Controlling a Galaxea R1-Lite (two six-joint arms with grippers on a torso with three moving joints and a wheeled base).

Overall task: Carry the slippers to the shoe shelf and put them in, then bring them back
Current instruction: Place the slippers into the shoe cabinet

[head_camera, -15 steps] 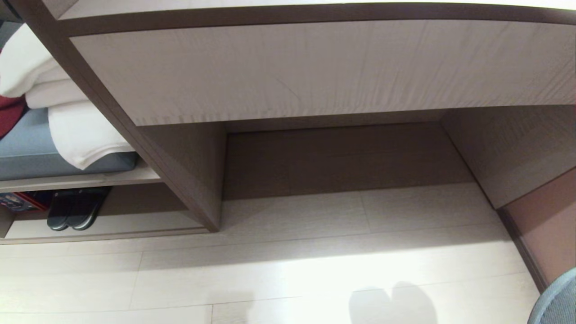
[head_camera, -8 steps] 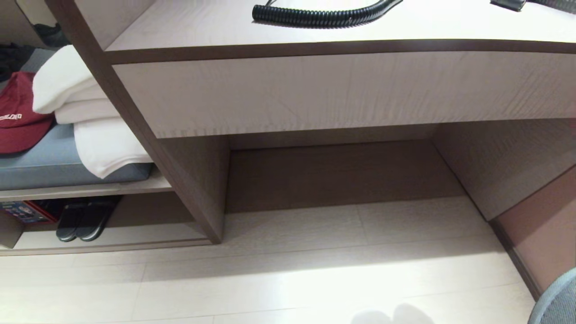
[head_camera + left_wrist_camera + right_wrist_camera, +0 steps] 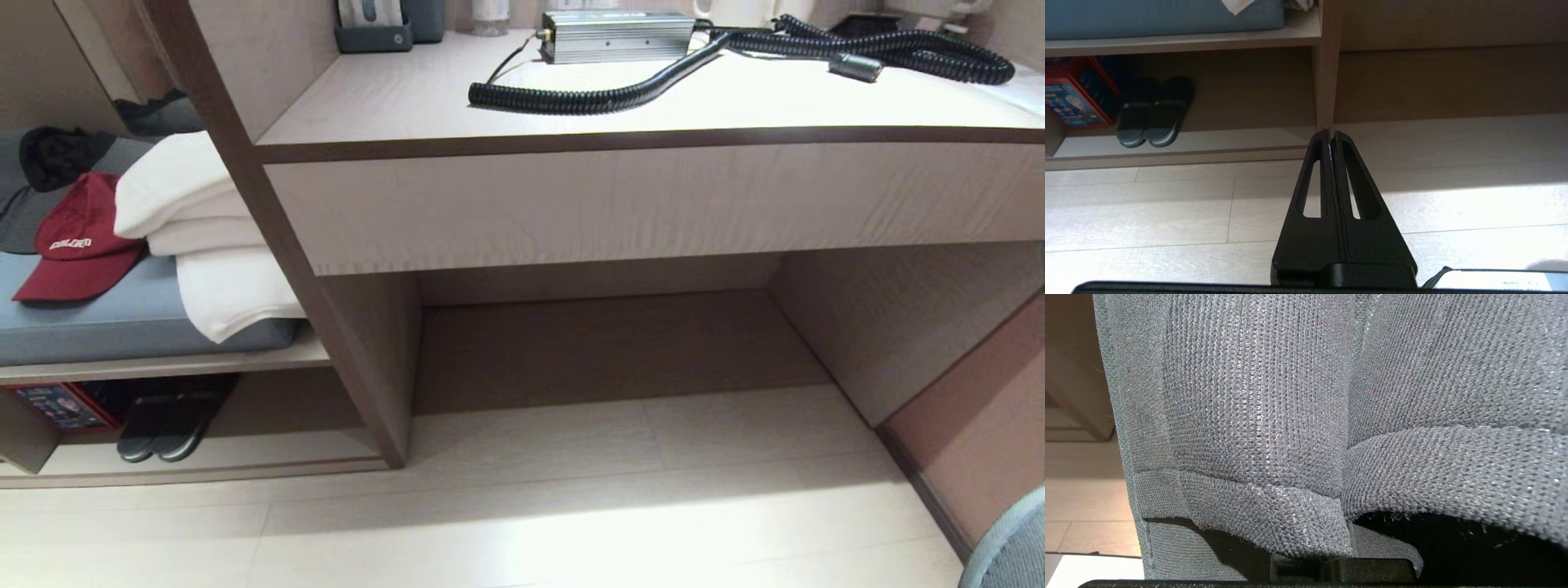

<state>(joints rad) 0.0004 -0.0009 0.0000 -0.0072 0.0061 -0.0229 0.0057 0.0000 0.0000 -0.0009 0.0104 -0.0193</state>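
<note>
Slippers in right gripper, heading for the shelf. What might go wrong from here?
1. The slippers fill the right wrist view and hide the fingers, so a slipping grip could go unseen.
2. The shoe shelf sits at the far left, already holding a dark pair and a red box; placement could bump them.
3. Its divider panel may clip the hanging slippers.

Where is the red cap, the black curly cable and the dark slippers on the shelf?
red cap point(image 3: 77, 249), head view, its crown.
black curly cable point(image 3: 596, 96), head view, its middle coil.
dark slippers point(image 3: 1153, 112), left wrist view, their straps.
</note>
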